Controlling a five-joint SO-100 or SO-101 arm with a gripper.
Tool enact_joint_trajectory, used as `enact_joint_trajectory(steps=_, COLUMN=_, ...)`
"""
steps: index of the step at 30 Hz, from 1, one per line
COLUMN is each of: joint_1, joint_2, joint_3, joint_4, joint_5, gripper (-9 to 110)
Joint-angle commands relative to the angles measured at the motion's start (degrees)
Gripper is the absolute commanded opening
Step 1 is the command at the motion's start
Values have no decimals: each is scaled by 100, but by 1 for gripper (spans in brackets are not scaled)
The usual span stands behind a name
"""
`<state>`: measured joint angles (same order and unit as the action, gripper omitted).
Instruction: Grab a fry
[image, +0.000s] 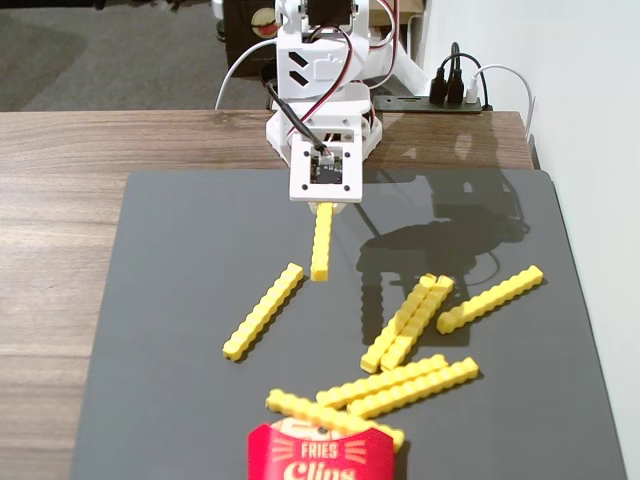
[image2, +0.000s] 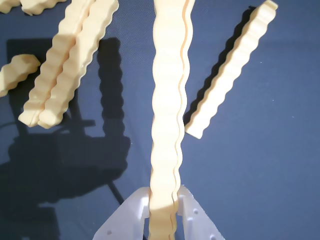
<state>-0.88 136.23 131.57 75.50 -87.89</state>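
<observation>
So the hand (image: 325, 205) in the fixed view sits at the far end of the dark mat (image: 180, 300), mostly hidden under the white wrist block, and a yellow fry (image: 321, 242) sticks straight out from under it toward the camera. You can't really see the fingers from here, just the fry's near end pointing down the mat. Just to the left of that fry's tip lies another loose fry (image: 263, 311), angled diagonally. Further out from the hand and off to the right there's a pair of fries (image: 408, 322) lying side by side, one more single fry (image: 490, 299) beyond them, and a heap of fries (image: 400, 385) near the red carton (image: 320, 453) at the bottom edge. The mat sits on a wooden tabletop (image: 60, 170).

Wrist view is way clearer: the hand (image2: 162, 215) comes in from the bottom edge, its white fingers (image2: 197, 220) clamped on the fry (image2: 167, 100), one on each side, with the fry running straight up the middle of the picture. Right of it is the diagonal fry (image2: 230, 70) with its shadow, left of it the side-by-side pair (image2: 67, 62).
</observation>
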Motion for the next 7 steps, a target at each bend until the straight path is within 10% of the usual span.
enact_joint_trajectory(steps=1, joint_1=9, joint_2=97, joint_3=-299, joint_4=26, joint_5=-44, gripper=1)
enact_joint_trajectory(steps=7, joint_1=53, joint_2=88, joint_3=-343, joint_4=70, joint_5=-97, gripper=1)
